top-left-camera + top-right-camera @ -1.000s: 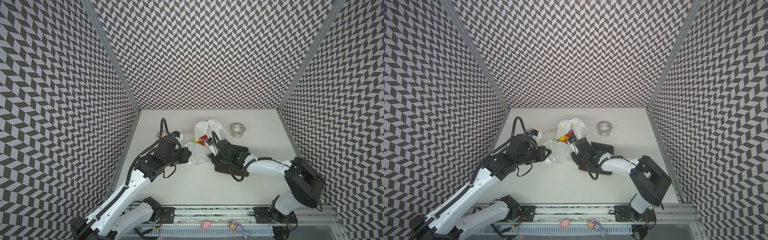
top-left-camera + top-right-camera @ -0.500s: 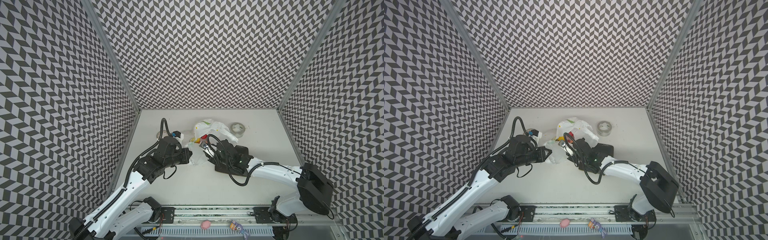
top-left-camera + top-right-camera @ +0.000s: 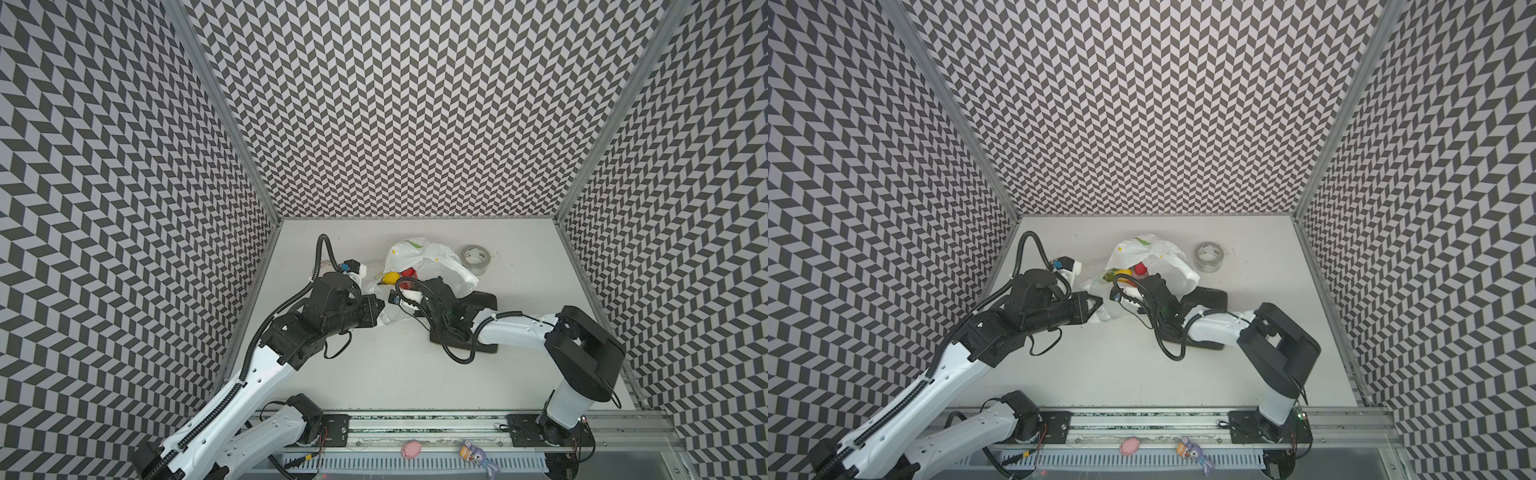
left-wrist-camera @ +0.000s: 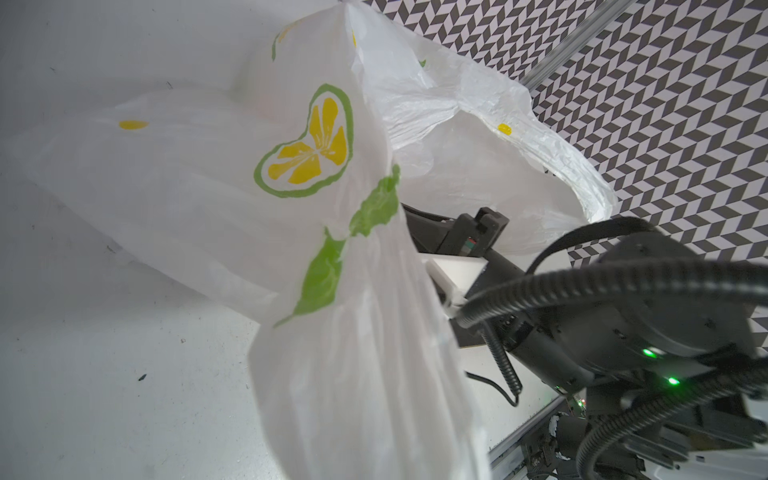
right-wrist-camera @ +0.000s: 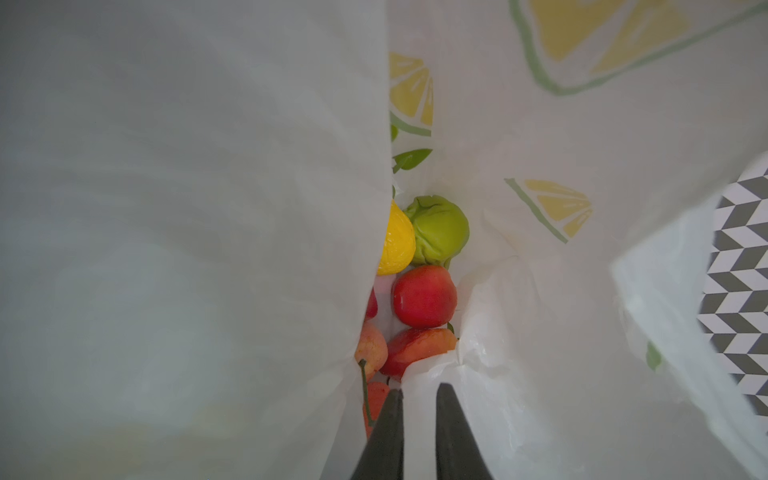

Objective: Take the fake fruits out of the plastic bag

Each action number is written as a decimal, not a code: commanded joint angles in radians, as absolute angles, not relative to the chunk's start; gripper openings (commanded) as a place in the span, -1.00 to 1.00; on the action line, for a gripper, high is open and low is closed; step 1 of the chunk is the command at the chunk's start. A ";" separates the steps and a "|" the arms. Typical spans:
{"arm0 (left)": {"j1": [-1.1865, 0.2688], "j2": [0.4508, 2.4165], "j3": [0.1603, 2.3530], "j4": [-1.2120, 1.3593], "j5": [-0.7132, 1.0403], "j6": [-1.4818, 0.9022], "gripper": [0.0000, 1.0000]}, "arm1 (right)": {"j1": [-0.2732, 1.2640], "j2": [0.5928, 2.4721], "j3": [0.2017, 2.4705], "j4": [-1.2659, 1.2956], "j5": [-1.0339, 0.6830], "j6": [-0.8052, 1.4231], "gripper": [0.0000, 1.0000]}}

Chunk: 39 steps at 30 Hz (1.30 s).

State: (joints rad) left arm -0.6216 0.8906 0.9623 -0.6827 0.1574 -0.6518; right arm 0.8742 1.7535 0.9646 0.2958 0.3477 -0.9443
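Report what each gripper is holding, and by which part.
Only the left gripper holds the plastic bag. The left gripper pinches bunched film at its near left side; the right gripper holds nothing. No fake fruits gripped.

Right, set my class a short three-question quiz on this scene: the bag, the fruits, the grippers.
1. True or false: the fruits in the right wrist view lie inside the bag.
2. What does the right gripper pinch? A a red fruit; B the bag; C nothing.
3. Fill in: next to the yellow fruit lies a ___ fruit.
Key: 1 true; 2 C; 3 green.
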 commanded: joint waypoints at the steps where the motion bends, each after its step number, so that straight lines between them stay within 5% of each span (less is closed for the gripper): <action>1: -0.630 0.863 1.003 -0.733 0.157 -0.639 -1.00 | 0.872 1.821 1.030 0.347 0.402 -0.977 -0.68; 8: -0.639 0.829 0.993 -0.782 0.197 -0.636 -1.00 | 0.853 1.921 1.175 0.276 0.439 -0.801 -0.65; 15: -0.646 0.788 0.974 -0.806 0.237 -0.643 -1.00 | 0.838 1.979 1.306 0.050 0.373 -0.530 -0.25; 24: -0.646 0.731 0.928 -0.807 0.266 -0.665 -1.00 | 0.786 1.954 1.324 -0.060 0.254 -0.183 -0.01; 39: -0.646 0.692 0.852 -0.836 0.344 -0.671 -1.00 | 0.740 2.042 1.391 -0.177 0.240 0.257 0.03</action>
